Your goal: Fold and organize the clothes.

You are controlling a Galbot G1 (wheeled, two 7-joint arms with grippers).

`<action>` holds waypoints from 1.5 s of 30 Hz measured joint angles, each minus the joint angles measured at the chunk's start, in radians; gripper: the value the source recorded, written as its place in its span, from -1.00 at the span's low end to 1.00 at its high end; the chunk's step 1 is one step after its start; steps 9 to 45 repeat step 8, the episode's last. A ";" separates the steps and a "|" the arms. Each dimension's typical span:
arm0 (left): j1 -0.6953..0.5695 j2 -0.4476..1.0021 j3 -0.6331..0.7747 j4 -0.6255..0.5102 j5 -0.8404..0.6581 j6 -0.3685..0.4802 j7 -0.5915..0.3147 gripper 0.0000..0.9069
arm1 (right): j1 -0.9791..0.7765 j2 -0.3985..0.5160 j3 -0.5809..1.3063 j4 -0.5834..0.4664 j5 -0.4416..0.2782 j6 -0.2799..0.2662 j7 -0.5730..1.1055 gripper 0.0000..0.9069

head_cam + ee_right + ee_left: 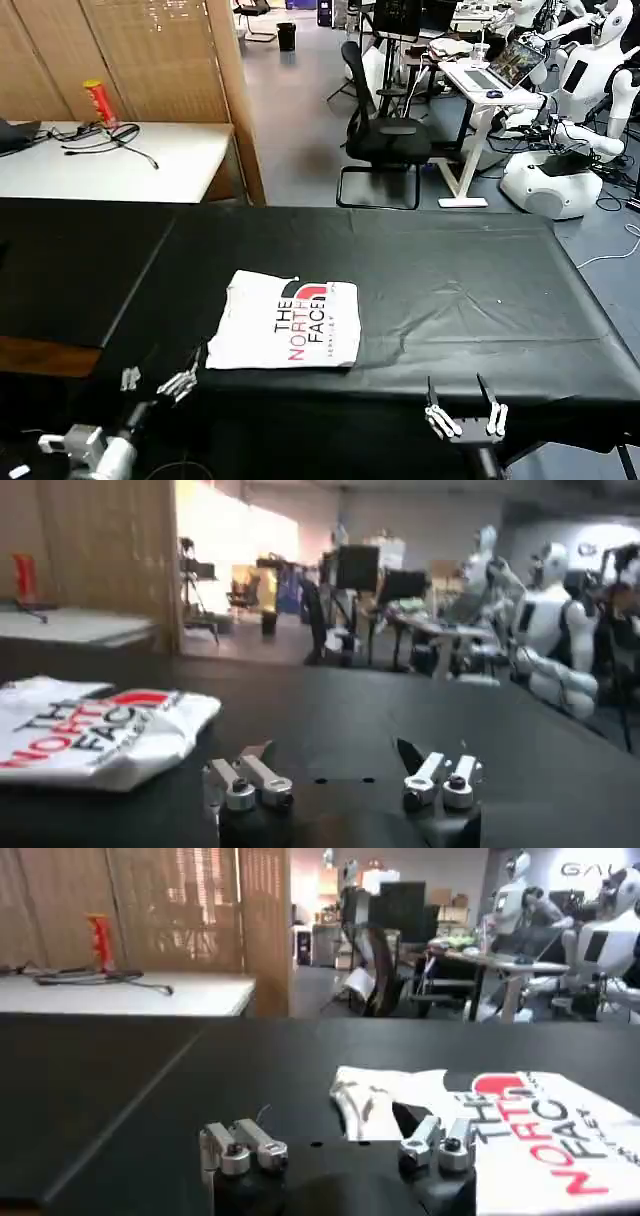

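White and soft, the folded cotton T-shirt [285, 322] with black and red letters lies on the black table cloth [450, 290]. The left gripper [155, 380] is just beside its corner, wide open. The right gripper [466, 415] is farther away, open too.

Left gripper [155, 380], lower left of head view: silver metal fingers, black mount, grey-white cylindrical wrist joint behind. Right gripper [465, 418], bottom centre-right: thin black finger blades, silver knuckles with round dark screws, black body.
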 joint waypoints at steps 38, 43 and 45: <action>0.056 0.002 -0.045 -0.028 -0.002 0.043 0.001 0.94 | -0.028 0.008 -0.003 0.009 0.005 -0.018 0.010 0.94; 0.056 0.002 -0.045 -0.028 -0.002 0.043 0.001 0.94 | -0.028 0.008 -0.003 0.009 0.005 -0.018 0.010 0.94; 0.056 0.002 -0.045 -0.028 -0.002 0.043 0.001 0.94 | -0.028 0.008 -0.003 0.009 0.005 -0.018 0.010 0.94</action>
